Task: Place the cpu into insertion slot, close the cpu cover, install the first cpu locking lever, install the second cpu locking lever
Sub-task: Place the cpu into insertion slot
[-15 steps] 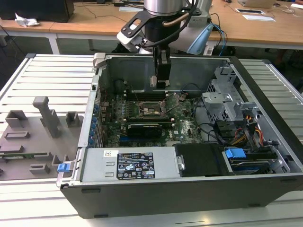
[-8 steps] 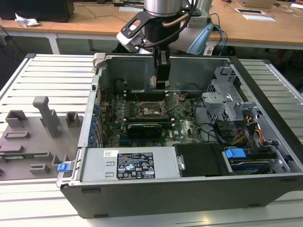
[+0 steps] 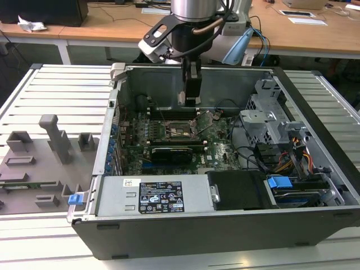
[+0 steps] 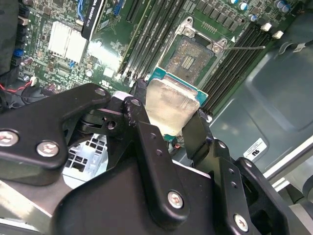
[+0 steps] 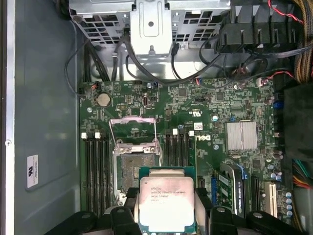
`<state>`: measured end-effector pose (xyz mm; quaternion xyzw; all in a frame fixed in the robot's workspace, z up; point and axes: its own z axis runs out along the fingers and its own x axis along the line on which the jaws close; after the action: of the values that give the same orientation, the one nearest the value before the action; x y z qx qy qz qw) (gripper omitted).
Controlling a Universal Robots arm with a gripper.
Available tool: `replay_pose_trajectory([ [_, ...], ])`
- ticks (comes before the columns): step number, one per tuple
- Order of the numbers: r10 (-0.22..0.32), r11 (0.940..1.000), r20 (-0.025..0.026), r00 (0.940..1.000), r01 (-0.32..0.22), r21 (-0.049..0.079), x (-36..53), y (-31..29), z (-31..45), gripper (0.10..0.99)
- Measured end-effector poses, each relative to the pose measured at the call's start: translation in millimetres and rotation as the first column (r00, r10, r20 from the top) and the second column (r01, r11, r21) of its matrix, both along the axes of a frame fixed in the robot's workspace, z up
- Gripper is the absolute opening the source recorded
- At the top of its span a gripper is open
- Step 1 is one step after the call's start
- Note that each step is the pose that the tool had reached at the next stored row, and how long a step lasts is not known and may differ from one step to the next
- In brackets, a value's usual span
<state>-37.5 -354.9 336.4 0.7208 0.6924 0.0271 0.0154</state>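
So the cpu [image 5: 166, 203] is pinched by two opposite edges in the tool [image 3: 190, 100], metal lid up. It's hanging flat in the air inside the case [image 3: 225, 236], well clear of the board. The tool is closed down to chip width. In the second wrist view one finger [image 4: 142, 115] sits on each side and the green edge pokes out past them.

The insertion slot [image 5: 137, 169] is below the tool and, from the first wrist view, a bit ahead of the chip rather than dead under it. It's bare, contacts showing. The cpu cover [image 5: 133, 129] is flipped up on the far side of the slot from the tool, so nothing blocks the drop. A thin locking lever [image 4: 247, 47] sticks out sideways past the slot. The memory slots [image 5: 95, 166] run along both sides of it.

If I were doing this step, I'd get the chip square over the socket rim first and only then go down. I'd keep it level the whole way, since any tilt or sideways drag looks like a good way to bend contacts. I can't make out the corner mark or the notches on the chip, so I can't tell whether it's turned the right way. Further out from the tool, the case sits on a slatted tabletop [image 3: 50, 90].
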Motion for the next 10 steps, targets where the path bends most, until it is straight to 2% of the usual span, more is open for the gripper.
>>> replay_pose_trajectory([
  [2, -0.002, 1.0, -0.0034, 1.0, 0.002, 0.0, 0.0, 0.2, -2.5, 0.537],
  [5, 0.004, 1.0, -0.0051, 1.0, -0.004, 0.0, -0.1, 0.3, -5.3, 0.537],
  [8, 0.052, 0.9987, -0.0069, 0.9986, -0.052, 0.0, -0.2, 0.3, -8.7, 0.537],
  [10, 0.06, 0.9982, -0.0073, 0.9982, -0.06, 0.0, -0.2, 0.3, -11.7, 0.537],
])
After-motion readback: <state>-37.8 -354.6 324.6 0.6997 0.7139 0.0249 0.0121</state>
